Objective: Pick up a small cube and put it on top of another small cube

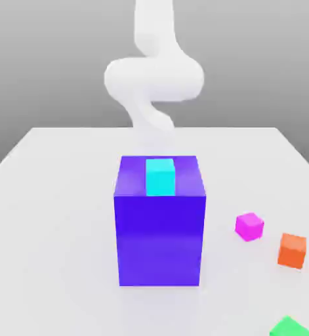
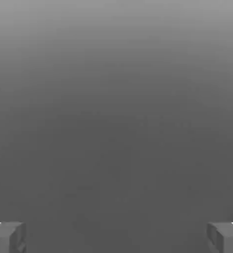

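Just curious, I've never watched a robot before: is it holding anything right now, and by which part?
Nothing is held. The end effector is open with only empty space between its fingers.

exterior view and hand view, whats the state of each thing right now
gripper: open, holding nothing
magenta cube: loose on the table
orange cube: on the table, apart from the magenta one
green cube: on the table, cut off by the frame
cyan block: on top of the blue-violet block
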You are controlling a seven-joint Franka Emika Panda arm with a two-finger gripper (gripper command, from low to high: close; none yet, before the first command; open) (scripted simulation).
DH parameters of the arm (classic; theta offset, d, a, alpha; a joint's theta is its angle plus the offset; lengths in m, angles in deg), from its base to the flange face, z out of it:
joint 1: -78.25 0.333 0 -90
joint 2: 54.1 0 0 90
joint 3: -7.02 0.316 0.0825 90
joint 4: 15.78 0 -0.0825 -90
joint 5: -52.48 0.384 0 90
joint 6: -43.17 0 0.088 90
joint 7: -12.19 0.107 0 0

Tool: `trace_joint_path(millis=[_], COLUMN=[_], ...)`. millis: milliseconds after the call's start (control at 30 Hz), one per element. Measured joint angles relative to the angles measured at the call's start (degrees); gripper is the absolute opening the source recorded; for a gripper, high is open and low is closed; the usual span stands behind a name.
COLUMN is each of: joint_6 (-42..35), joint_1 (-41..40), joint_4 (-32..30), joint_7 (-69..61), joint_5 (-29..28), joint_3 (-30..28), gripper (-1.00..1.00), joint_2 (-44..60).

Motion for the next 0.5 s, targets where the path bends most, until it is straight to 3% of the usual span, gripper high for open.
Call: trace_joint_path(millis=[500], joint_6=[20.3], joint_1=[27.2], joint_4=[-22.8], joint_7=[-39.8], joint_5=[2.0], joint_3=[1.3], gripper=[0.00], joint_2=[24.3])
